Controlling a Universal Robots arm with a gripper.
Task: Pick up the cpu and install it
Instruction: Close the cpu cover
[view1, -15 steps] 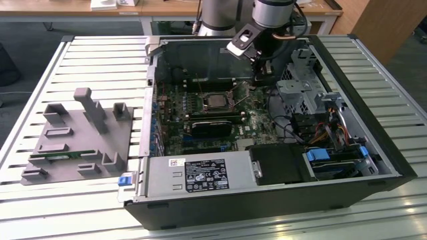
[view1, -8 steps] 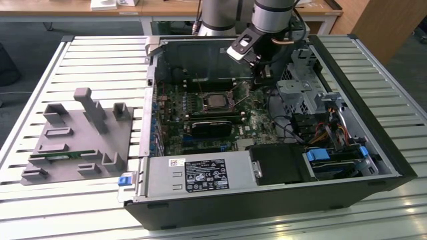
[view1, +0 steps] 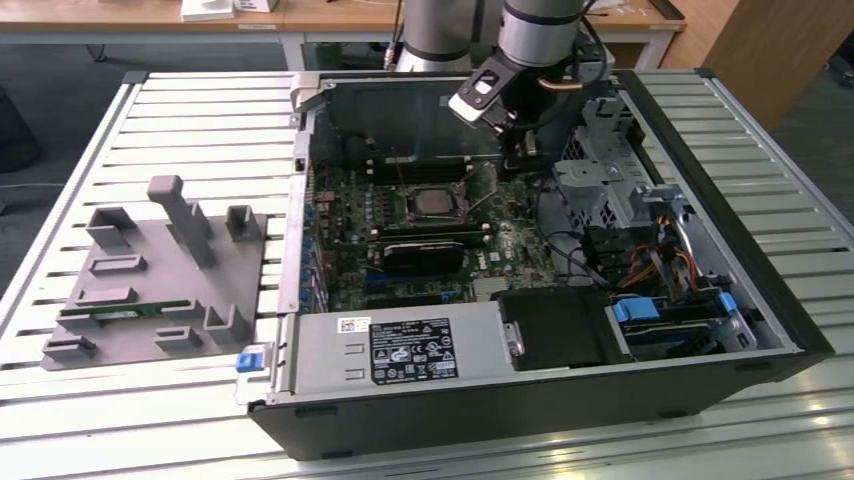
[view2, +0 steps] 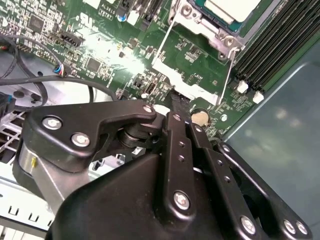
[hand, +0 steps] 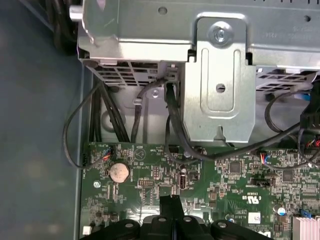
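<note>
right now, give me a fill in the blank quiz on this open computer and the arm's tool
1. The cpu sits on the ____ circuit board.
2. The tool above that board is ____ (open/shut), gripping nothing.
3. The grey tray on the exterior view's left carries a long thin memory ____.
Missing words: green; shut; stick.

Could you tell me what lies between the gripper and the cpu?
In the second wrist view, green motherboard and the socket's metal frame separate gripper and cpu.
</note>
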